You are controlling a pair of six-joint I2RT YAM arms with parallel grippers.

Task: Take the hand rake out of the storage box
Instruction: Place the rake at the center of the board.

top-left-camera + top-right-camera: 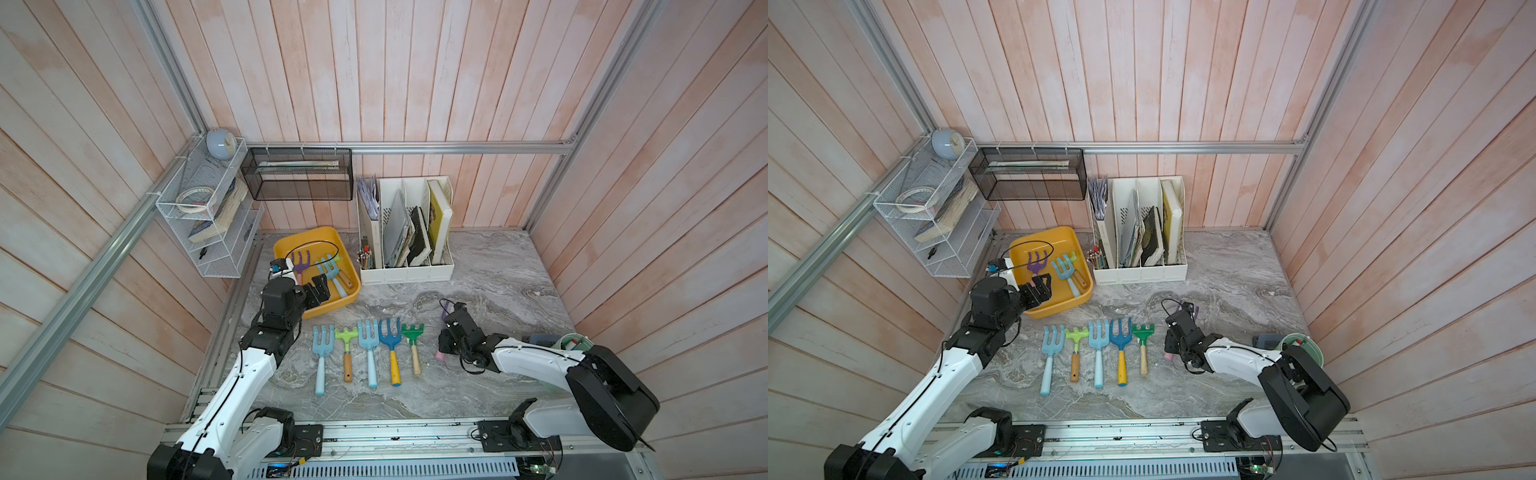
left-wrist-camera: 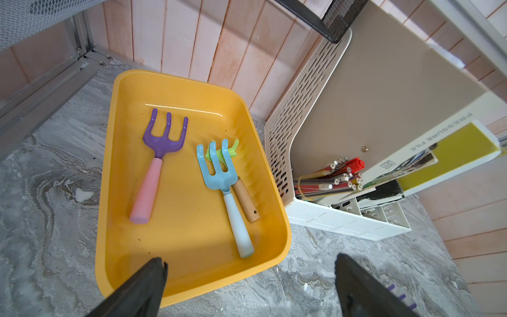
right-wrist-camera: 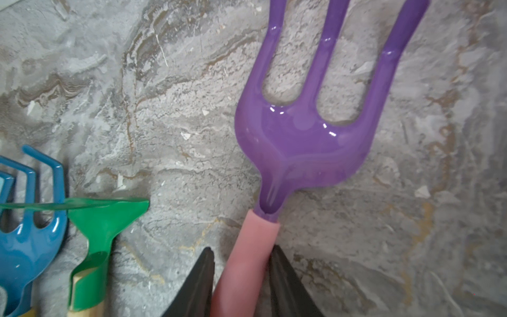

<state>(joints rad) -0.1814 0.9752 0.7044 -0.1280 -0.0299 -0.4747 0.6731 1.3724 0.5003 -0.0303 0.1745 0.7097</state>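
Over on the left, the left arm is hovering at the near edge of the yellow box [image 2: 186, 233], which is sitting at the back left of the worktop [image 1: 498, 270], just beside the white file rack [image 1: 407, 274]. The left fingers [image 2: 142, 285] are standing wide apart and gripping nothing.

Three rakes are lying in the box. A purple rake [image 2: 162, 140] is lying alone, and a light blue rake [image 2: 219, 178] is resting on top of a green rake [image 2: 235, 145]. The purple one looks the easier pick. It is lying ahead of the left fingers, its pink handle pointing back toward them and its long axis running away along the box, so the gap between the fingers is already lying across the handle. To my eye the move is forward and down.

Moving right, a row of five rakes [image 1: 368, 345] is lying on the worktop in front of the box.

Further right, the right fingers [image 3: 285, 280] are closing in on both sides of the pink handle of a second purple rake [image 3: 299, 142], which is lying flat on the worktop. That arm is well away from the box, so the left arm is the nearer one.
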